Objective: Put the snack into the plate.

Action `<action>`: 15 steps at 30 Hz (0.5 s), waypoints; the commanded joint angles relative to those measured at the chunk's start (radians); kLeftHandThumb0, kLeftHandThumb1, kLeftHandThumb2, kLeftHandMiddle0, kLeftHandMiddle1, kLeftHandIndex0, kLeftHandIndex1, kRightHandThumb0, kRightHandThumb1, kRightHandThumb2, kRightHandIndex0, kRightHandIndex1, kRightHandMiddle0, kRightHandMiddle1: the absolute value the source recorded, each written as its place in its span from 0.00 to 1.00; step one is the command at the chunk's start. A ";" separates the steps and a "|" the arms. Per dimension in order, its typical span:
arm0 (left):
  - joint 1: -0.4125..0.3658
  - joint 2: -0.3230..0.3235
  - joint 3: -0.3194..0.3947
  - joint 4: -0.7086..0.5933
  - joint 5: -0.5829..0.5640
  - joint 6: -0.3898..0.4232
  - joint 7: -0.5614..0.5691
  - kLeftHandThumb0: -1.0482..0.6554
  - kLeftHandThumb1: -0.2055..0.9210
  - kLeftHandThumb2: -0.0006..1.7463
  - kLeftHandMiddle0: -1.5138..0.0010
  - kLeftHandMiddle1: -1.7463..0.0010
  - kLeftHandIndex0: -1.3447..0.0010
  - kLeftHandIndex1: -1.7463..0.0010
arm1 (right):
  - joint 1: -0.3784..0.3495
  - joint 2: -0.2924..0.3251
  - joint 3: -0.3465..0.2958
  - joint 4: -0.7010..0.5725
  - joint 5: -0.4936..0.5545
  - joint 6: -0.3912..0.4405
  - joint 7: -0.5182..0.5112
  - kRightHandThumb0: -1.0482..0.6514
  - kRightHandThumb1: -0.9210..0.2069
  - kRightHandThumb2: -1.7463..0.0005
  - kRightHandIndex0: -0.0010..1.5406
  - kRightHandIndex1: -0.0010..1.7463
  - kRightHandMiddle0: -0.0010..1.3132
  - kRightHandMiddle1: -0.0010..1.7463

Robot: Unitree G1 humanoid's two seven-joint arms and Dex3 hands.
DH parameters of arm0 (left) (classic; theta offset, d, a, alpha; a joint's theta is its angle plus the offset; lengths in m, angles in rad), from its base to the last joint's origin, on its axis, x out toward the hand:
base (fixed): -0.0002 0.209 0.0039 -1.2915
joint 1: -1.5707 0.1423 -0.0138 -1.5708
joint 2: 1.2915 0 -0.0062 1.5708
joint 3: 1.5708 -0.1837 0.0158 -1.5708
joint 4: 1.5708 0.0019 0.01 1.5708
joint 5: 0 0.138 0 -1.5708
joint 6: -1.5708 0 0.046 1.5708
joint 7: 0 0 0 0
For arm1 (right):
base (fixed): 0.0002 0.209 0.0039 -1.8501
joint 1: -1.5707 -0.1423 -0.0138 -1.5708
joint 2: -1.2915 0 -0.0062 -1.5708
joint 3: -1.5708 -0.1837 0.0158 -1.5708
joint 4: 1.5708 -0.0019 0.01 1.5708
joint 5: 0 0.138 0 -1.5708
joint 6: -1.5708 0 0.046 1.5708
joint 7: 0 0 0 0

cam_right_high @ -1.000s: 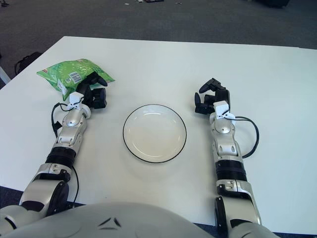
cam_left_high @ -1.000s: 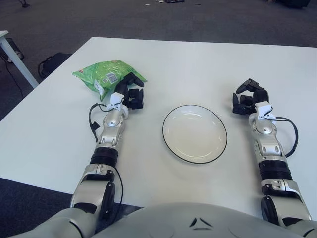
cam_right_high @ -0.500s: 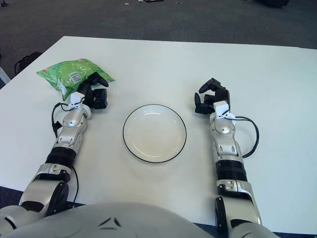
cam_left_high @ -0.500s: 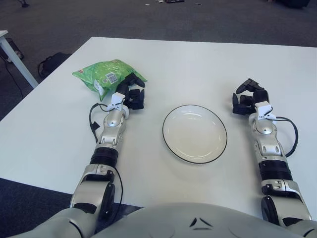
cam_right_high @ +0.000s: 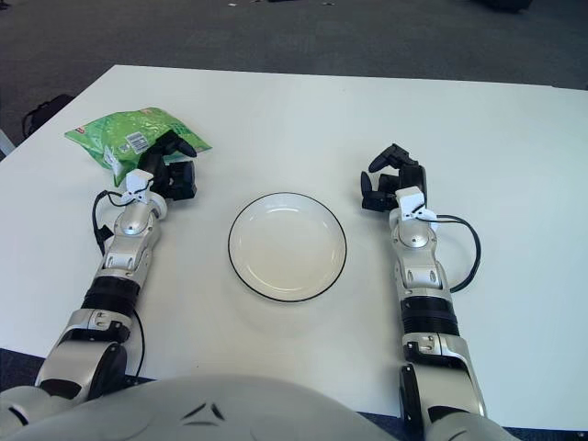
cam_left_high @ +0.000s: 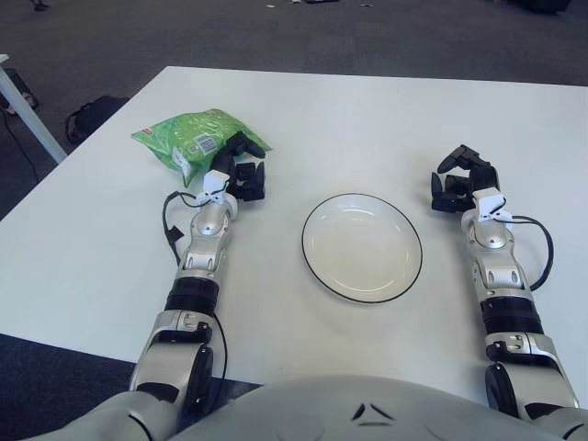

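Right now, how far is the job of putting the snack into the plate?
Nothing is finished: the plate holds nothing. In hand: the left hand is at the near edge of the snack but has not gripped it. Left: grasp, carry and release. The right hand shows right of the plate.

Plate [cam_left_high: 362,247] at table [cam_left_high: 367,119] centre, near edge side. Snack bag [cam_left_high: 188,140] far left of plate. Left hand [cam_left_high: 241,172] just right of bag, touching its near-right edge. Right hand [cam_left_high: 462,181] right of plate, apart from it.
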 commanded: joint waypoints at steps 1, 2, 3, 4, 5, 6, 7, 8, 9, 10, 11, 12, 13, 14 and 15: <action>0.055 -0.011 0.006 0.010 0.000 -0.019 0.007 0.32 0.41 0.80 0.10 0.00 0.50 0.00 | 0.057 0.025 0.016 0.052 -0.005 0.033 0.019 0.32 0.60 0.20 0.82 1.00 0.51 1.00; 0.057 -0.013 0.002 -0.033 0.001 -0.001 0.008 0.32 0.40 0.80 0.10 0.00 0.50 0.00 | 0.057 0.026 0.015 0.052 -0.003 0.032 0.018 0.32 0.60 0.20 0.82 1.00 0.51 1.00; 0.058 -0.016 -0.001 -0.065 0.002 0.014 0.009 0.31 0.40 0.80 0.10 0.00 0.50 0.00 | 0.058 0.028 0.014 0.052 -0.002 0.031 0.018 0.32 0.60 0.20 0.82 1.00 0.51 1.00; 0.065 -0.024 -0.009 -0.126 0.007 0.044 0.017 0.31 0.40 0.81 0.10 0.00 0.49 0.00 | 0.058 0.029 0.013 0.052 0.000 0.030 0.017 0.32 0.60 0.20 0.82 1.00 0.51 1.00; 0.070 -0.030 -0.015 -0.169 0.012 0.066 0.022 0.31 0.39 0.81 0.10 0.00 0.49 0.00 | 0.058 0.029 0.012 0.052 0.001 0.030 0.017 0.32 0.60 0.20 0.82 1.00 0.51 1.00; 0.074 -0.031 -0.017 -0.208 0.013 0.088 0.023 0.31 0.39 0.81 0.10 0.00 0.49 0.00 | 0.059 0.030 0.012 0.051 0.001 0.028 0.016 0.32 0.60 0.20 0.82 1.00 0.51 1.00; 0.078 -0.030 -0.018 -0.236 0.013 0.106 0.024 0.31 0.39 0.81 0.09 0.00 0.49 0.00 | 0.059 0.031 0.011 0.051 0.002 0.028 0.016 0.32 0.60 0.19 0.82 1.00 0.51 1.00; 0.080 -0.029 -0.018 -0.265 0.014 0.124 0.025 0.31 0.39 0.81 0.09 0.00 0.49 0.00 | 0.060 0.031 0.011 0.049 0.001 0.027 0.016 0.32 0.60 0.19 0.82 1.00 0.51 1.00; 0.082 -0.029 -0.019 -0.288 0.016 0.139 0.026 0.31 0.39 0.82 0.09 0.00 0.49 0.00 | 0.061 0.031 0.011 0.048 0.001 0.027 0.016 0.32 0.60 0.19 0.82 1.00 0.52 1.00; 0.085 -0.030 -0.020 -0.303 0.017 0.151 0.027 0.31 0.39 0.82 0.09 0.00 0.49 0.00 | 0.061 0.031 0.011 0.047 0.000 0.028 0.017 0.32 0.60 0.19 0.83 1.00 0.52 1.00; 0.087 -0.031 -0.020 -0.315 0.019 0.161 0.028 0.31 0.39 0.82 0.09 0.00 0.49 0.00 | 0.062 0.031 0.010 0.047 0.000 0.028 0.017 0.32 0.60 0.19 0.83 1.00 0.52 1.00; 0.088 -0.031 -0.020 -0.335 0.016 0.172 0.026 0.31 0.39 0.82 0.09 0.00 0.49 0.00 | 0.063 0.031 0.010 0.045 0.000 0.028 0.018 0.32 0.60 0.19 0.83 1.00 0.52 1.00; 0.090 -0.032 -0.019 -0.350 0.015 0.180 0.025 0.31 0.39 0.82 0.10 0.00 0.49 0.00 | 0.063 0.031 0.010 0.045 -0.001 0.027 0.018 0.32 0.60 0.19 0.83 1.00 0.52 1.00; 0.084 -0.033 -0.010 -0.362 -0.014 0.175 0.008 0.31 0.39 0.82 0.10 0.00 0.49 0.00 | 0.065 0.029 0.011 0.043 -0.001 0.027 0.022 0.32 0.61 0.19 0.83 1.00 0.52 1.00; 0.081 -0.035 -0.002 -0.370 -0.035 0.171 -0.004 0.31 0.39 0.81 0.10 0.00 0.49 0.00 | 0.066 0.028 0.012 0.043 -0.001 0.026 0.025 0.32 0.61 0.19 0.83 1.00 0.52 1.00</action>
